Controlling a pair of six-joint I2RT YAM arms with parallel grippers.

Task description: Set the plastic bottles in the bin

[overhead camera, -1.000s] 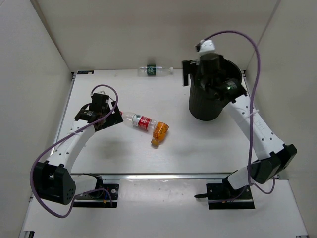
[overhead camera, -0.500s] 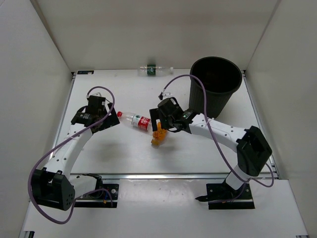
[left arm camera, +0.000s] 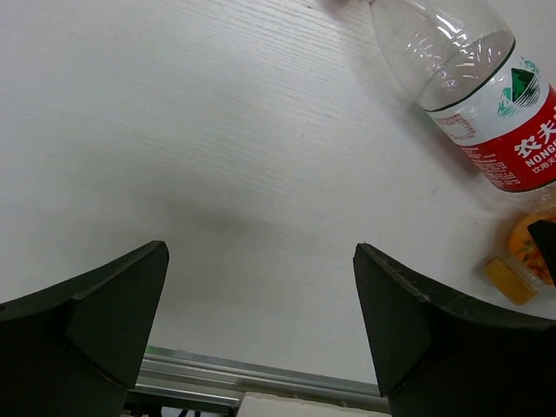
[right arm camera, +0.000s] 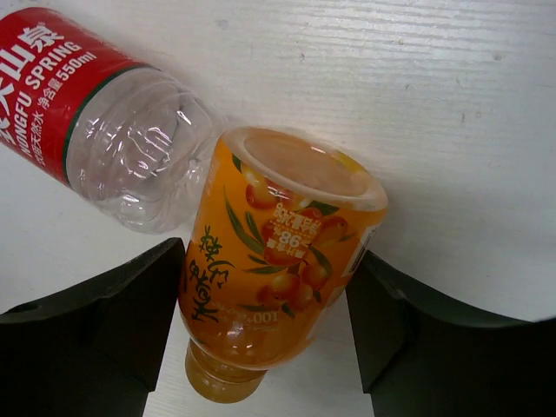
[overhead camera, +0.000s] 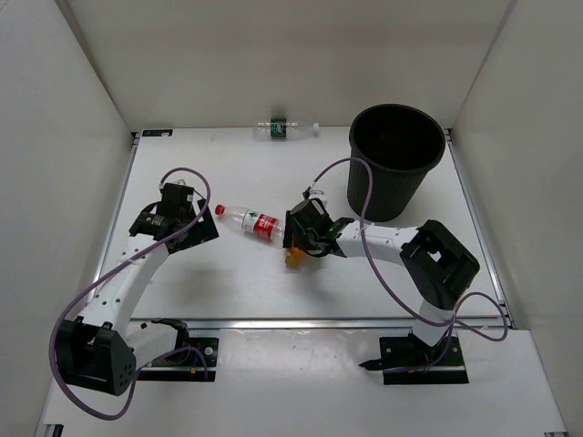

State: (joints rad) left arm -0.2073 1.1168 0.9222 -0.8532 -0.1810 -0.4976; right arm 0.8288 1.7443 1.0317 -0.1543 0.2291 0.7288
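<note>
A stubby orange bottle (right arm camera: pixel 261 287) lies on its side on the table, and my right gripper (right arm camera: pixel 269 256) is closing on it, one black finger at each flank. From above, only its orange cap end (overhead camera: pixel 292 259) shows below the right gripper (overhead camera: pixel 301 242). The clear bottle with red cap and red label (overhead camera: pixel 256 222) lies touching the orange one's base. My left gripper (left arm camera: pixel 261 287) stands open over bare table, left of and apart from that red-label bottle (left arm camera: pixel 478 87). A green-label bottle (overhead camera: pixel 284 128) lies by the back wall. The black bin (overhead camera: pixel 369 187) stands at the back right.
White walls close in the table on the left, back and right. An aluminium rail (overhead camera: pixel 301 321) runs along the near edge. The right arm's purple cable (overhead camera: pixel 360 196) loops up just left of the bin.
My right arm has come away from the bin, down to the orange bottle, and its jaws are closing onto it. The left gripper has drifted slightly toward the near left, staying open.
</note>
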